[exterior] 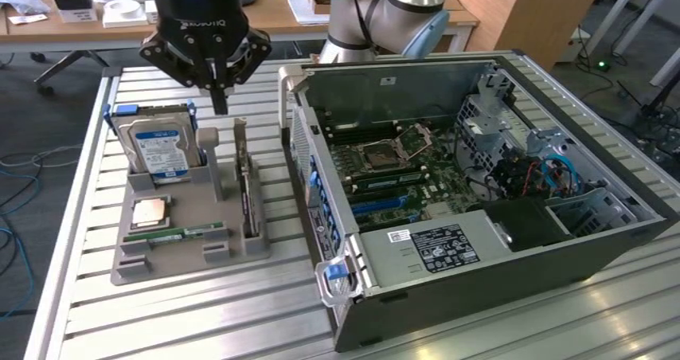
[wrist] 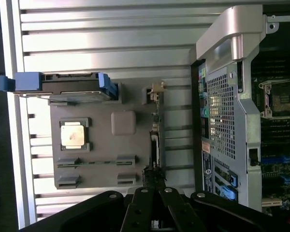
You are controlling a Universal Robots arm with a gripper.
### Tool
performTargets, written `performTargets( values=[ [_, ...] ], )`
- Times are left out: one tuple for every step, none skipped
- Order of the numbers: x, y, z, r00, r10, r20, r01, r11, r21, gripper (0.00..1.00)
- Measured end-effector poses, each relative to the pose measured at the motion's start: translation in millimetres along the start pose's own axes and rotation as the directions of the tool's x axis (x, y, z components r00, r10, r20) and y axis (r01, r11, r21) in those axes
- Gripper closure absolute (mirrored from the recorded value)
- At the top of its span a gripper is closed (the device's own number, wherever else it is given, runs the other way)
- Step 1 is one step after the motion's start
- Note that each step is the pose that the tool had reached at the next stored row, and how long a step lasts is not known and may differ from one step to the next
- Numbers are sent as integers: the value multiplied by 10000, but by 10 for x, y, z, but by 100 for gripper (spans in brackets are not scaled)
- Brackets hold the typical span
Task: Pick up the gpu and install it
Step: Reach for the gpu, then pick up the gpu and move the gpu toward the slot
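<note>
The gpu (exterior: 248, 193) stands on its edge in a slot along the right side of a grey holder tray (exterior: 191, 258). In the wrist view the gpu (wrist: 155, 140) shows edge-on as a thin dark strip with a metal bracket at one end. My gripper (exterior: 220, 105) hangs above the back of the tray, a little to the exterior view's left of the card's far end. Its fingers are shut together with nothing between them. In the wrist view my gripper (wrist: 152, 193) lines up with one end of the card.
The tray also holds a hard drive (exterior: 159, 149) in a blue bracket, a processor chip (exterior: 149, 211) and a memory stick (exterior: 175, 235). An open computer case (exterior: 595, 244) lies to the exterior view's right, its motherboard (exterior: 404, 169) exposed. All rest on a slatted metal table (exterior: 159, 320).
</note>
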State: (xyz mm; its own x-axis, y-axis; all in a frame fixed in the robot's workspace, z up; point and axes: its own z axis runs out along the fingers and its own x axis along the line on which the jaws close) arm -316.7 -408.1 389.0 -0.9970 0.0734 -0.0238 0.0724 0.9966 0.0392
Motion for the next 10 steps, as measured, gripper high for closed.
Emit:
performTargets(
  values=[
    [3,-7,-1,10000,-7,-1,7,10000,0,89],
    [2,-15,-1,10000,-13,1,13,10000,14,89],
    [2,-27,-2,10000,-13,2,13,10000,48,89],
    [1,-40,-1,10000,-13,5,13,10000,82,89],
    [0,-51,-2,10000,-15,7,15,9999,116,89],
    [0,-57,-2,10000,-16,9,15,9999,139,89],
    [0,-57,-2,10000,-15,9,15,9999,141,89],
    [0,-57,-2,10000,-15,10,15,9999,142,89],
    [0,-58,-2,10000,-16,9,15,9999,142,89],
    [0,-58,-2,10000,-16,9,15,9999,143,89]
  ],
)
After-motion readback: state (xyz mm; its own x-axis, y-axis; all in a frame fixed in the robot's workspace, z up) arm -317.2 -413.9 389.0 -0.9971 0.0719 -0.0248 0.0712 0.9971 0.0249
